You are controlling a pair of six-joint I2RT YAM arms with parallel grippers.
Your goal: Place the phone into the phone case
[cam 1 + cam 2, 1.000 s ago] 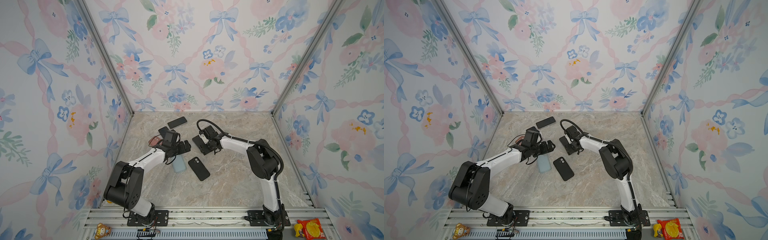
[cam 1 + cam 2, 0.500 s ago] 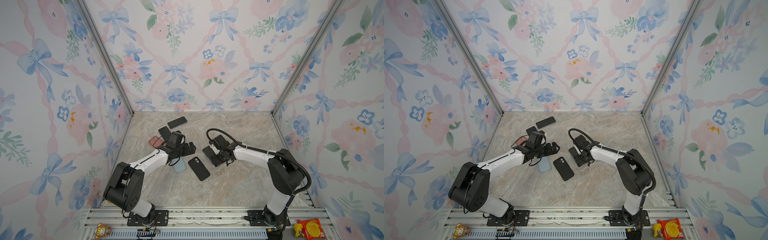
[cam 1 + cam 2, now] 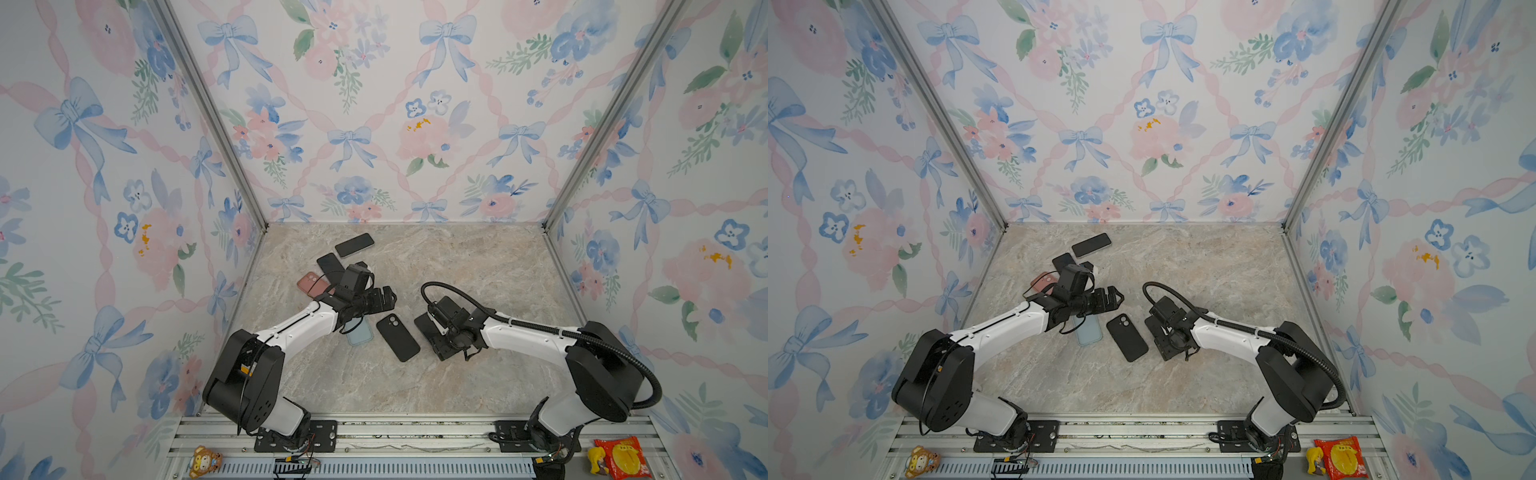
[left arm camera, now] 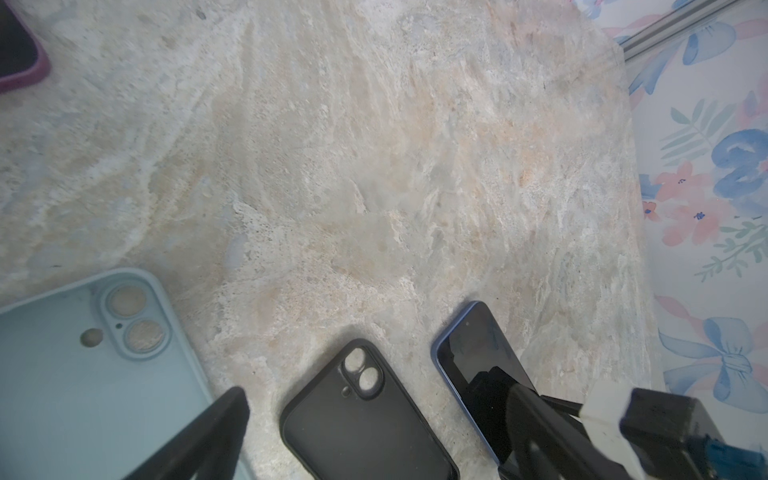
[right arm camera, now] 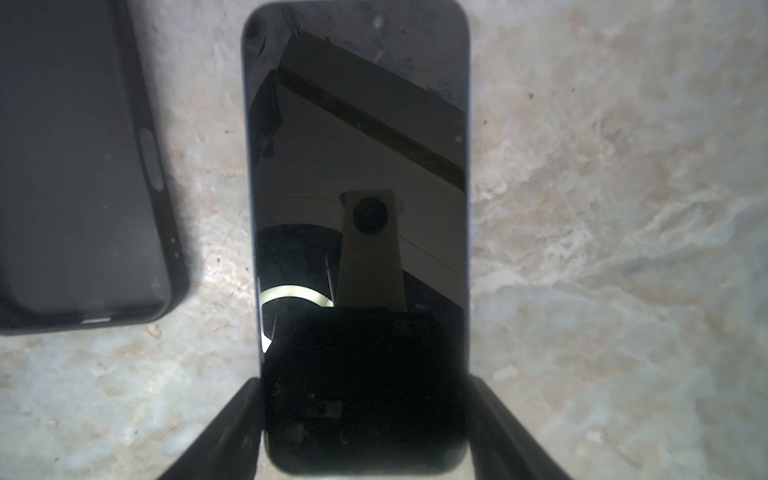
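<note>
Lying clamped in right claw (image 5: 365,388): phone (image 5: 357,124)

Both top views: high, front, looking down — wrist cams close over tabletop (image 4: 374,166), sharing black case (image 5: 75,166).

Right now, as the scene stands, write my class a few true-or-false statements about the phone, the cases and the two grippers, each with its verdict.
1. The right gripper has a finger on each long side of the phone. True.
2. The phone already sits inside the black case. False: it is outside, beside that case, with bare table between them.
3. The left gripper is open and holds nothing. True.
4. The light blue case lies between the black case and the phone. False: the black case is the middle one, with the light blue case on its far side from the phone.
</note>
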